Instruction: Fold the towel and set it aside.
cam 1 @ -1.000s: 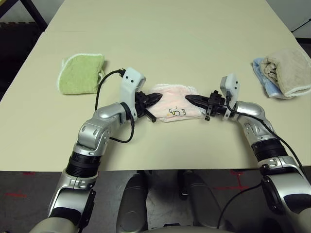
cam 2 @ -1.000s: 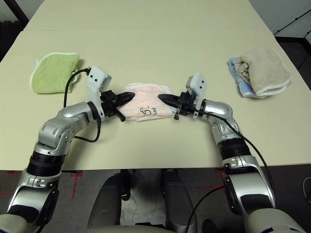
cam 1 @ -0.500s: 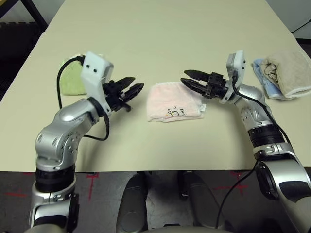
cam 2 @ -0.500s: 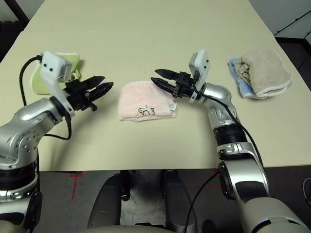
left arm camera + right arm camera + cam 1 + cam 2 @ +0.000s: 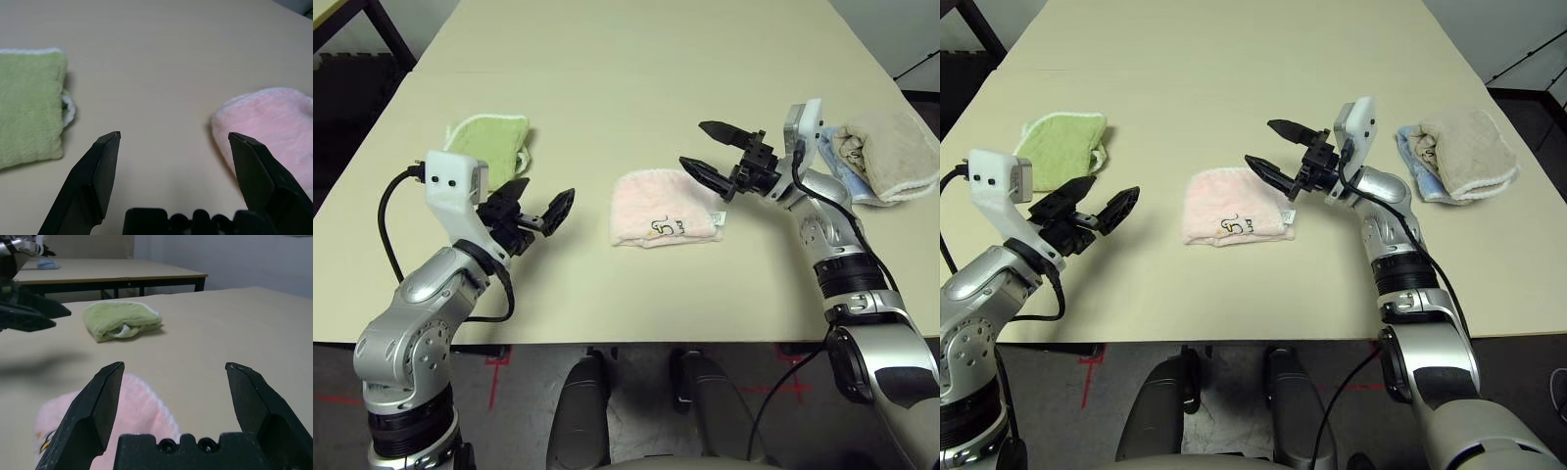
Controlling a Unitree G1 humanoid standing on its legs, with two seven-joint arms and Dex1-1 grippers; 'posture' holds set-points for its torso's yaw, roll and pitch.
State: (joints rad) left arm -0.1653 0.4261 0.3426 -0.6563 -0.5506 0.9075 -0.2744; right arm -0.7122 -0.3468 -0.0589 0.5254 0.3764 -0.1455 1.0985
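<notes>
Both grippers have let go of the towel and drawn off since the earlier frames, when their closed tips met the pink bundle from either side. Nearest the robot, the left gripper [image 5: 536, 208] hangs with its jaws spread wide and empty, off to the left of the towel [image 5: 663, 209] and apart from it, about level with its near edge. The towel lies folded into a compact pink pad at the middle of the table [image 5: 636, 78], its dark embroidered mark facing up near the front edge and a small tag at its right corner. Just past its right end, the right gripper [image 5: 708, 148] is raised above the cloth, jaws likewise wide apart and holding nothing. Farther back on the left sits the green cloth [image 5: 489, 145], and at the far right the beige-and-blue bundle [image 5: 881, 155]. With the fold apparently done, what remains is probably moving the pad aside. The risk there, I judge, is that a pinch on the top layer alone lets the pad fall open when lifted. A careless sweep could also brush either neighbouring cloth.
</notes>
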